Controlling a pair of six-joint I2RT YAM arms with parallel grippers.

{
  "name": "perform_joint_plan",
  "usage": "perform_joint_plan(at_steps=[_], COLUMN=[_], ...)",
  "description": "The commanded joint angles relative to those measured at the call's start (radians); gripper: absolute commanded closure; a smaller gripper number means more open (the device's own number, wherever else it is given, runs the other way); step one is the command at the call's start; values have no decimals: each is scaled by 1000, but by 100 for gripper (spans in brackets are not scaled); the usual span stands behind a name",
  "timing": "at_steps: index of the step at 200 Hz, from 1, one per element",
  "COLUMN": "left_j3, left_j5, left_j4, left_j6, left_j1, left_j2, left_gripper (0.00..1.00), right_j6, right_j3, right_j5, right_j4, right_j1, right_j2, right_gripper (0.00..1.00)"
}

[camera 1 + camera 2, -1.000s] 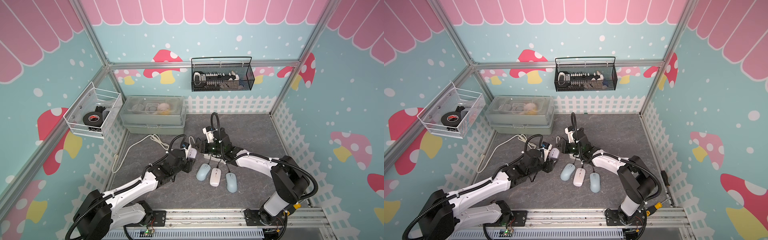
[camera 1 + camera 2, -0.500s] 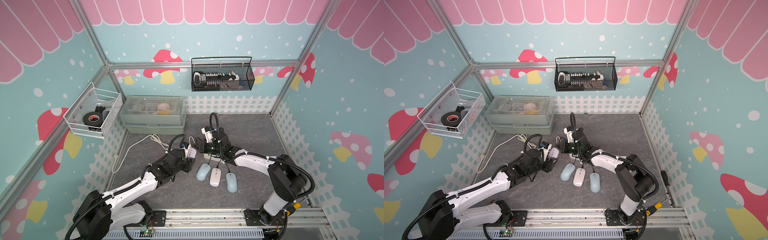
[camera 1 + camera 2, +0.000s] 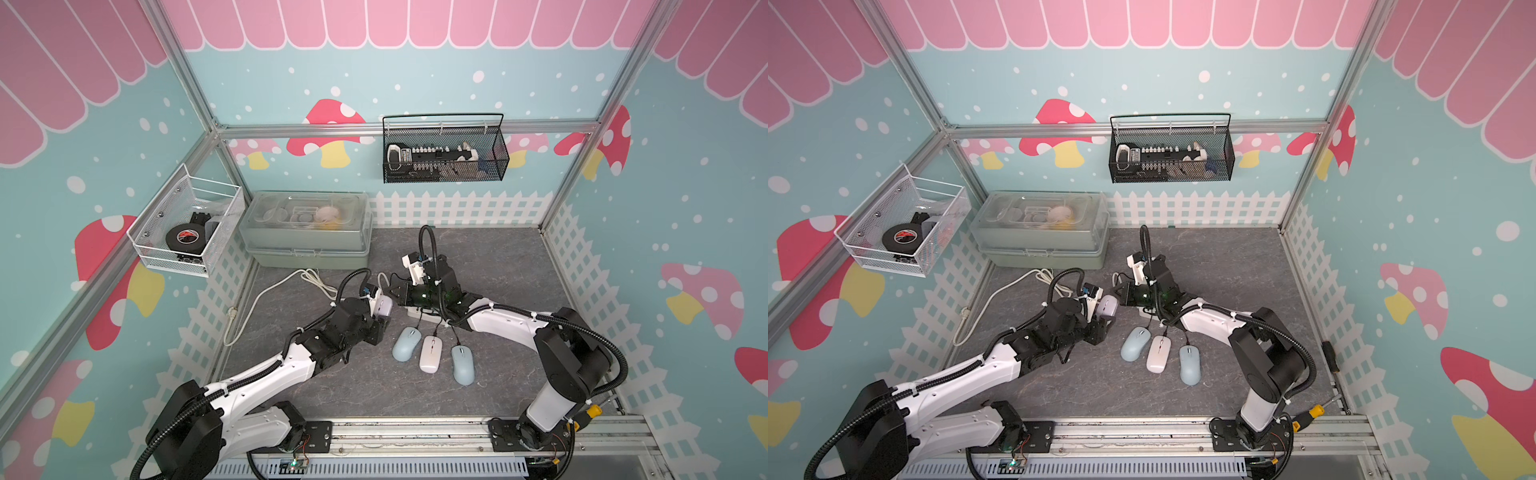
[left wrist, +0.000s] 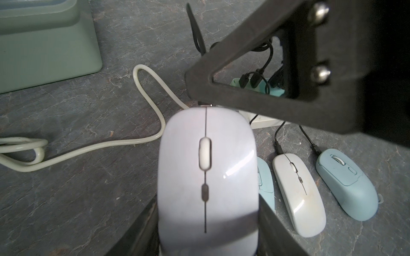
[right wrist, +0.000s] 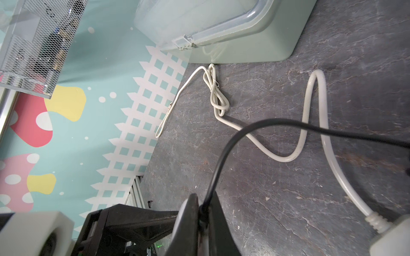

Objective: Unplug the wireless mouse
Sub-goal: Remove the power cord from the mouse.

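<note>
The grey desk (image 3: 498,257) under my arms carries a green storage box (image 3: 307,245) in its far left corner. Through its clear lid I make out only pale shapes and something yellow. On the back wall hangs a black mesh basket (image 3: 444,153) of black and white parts that I cannot name. A white wire basket (image 3: 166,251) on the left wall holds a roll of black tape (image 3: 185,240) with dark pieces behind it.

A white cable (image 3: 257,299) loops across the desk from the left fence to the power strip (image 4: 264,120), which my right arm mostly hides in both top views. Near the strip three mice lie side by side: a light blue mouse (image 3: 405,344), a white mouse (image 3: 431,354) and a blue mouse (image 3: 463,365). Thin black leads run from them toward the strip. In the left wrist view the light blue one is half covered by what I hold.

My left pincer (image 4: 208,199) clamps the wireless mouse (image 4: 206,168) by its flanks, just left of the strip, with its nose toward my right pincer (image 5: 203,199). That one is pinched almost closed on the black cable (image 5: 224,153) at the mouse's nose. The plug itself is hidden behind my fingers.
</note>
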Motion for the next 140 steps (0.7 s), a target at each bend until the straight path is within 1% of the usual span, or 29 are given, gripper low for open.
perform_joint_plan(at_steps=[1,32,51,81,97,113,128,140], left_j3=[-5,-12,-24,-51,-64,-72,-74,-74], left_j5=[1,-20,-60,-115,-133,-141,-147,-152], left_j4=[11,1,5,26,32,35,35,35], left_j6=[12,22,23,19,19,23,27,27], left_j1=[4,4,5,5,4,3,3,5], left_j2=[-6,-12,-26,-52,-69,-81,-82,-80], left_gripper=[64,65,65,64,65,65,65,65], right_j6=[1,-5,2,21,25,23,26,30], right_j3=[25,31,30,31,32,31,32,31], right_j5=[-5,-4,-9,-26,-33,-32,-38,-43], right_j4=[16,0,-4,9,14,14,14,15], right_j1=[8,8,6,6,6,6,6,6], right_j2=[18,14,12,15,17,18,22,26], right_gripper=[90,89,89,93,94,95,100,100])
